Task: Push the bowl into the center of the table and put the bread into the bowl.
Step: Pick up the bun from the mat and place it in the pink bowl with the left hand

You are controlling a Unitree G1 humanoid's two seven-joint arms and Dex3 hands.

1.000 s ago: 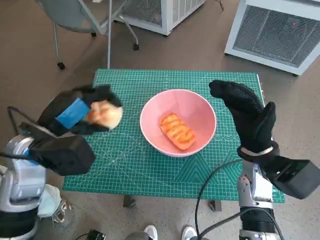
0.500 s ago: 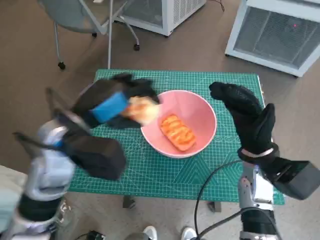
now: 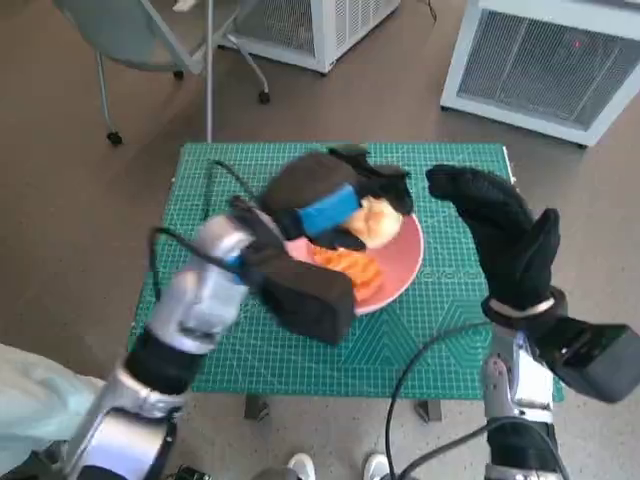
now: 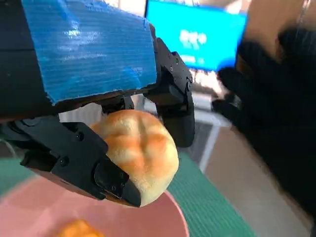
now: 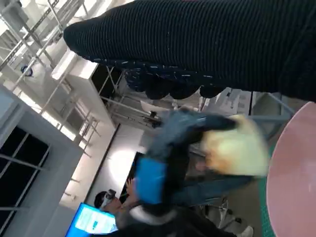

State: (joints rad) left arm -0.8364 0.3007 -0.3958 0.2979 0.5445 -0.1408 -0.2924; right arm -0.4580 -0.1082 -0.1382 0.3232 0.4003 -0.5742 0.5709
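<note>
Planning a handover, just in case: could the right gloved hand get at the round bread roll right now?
Probably not cleanly. The left hand grips the round bread roll over the pink bowl, its fingers wrapping it. The right hand, beside the bowl, holds nothing.

Materials as I see them from my console. Left hand (image 3: 335, 195): hard black plastic, faintly shiny, its back wrapped in smooth blue tape (image 4: 89, 49) with a slight sheen. Right hand (image 3: 505, 235): matt black ribbed knit cloth. Roll (image 4: 138, 153): soft, matt, golden crust. Bowl (image 3: 405, 265): smooth pink, probably plastic, though blur hampers judgement. Tabletop (image 3: 440, 330): matt green cutting mat printed with a pale grid.
</note>
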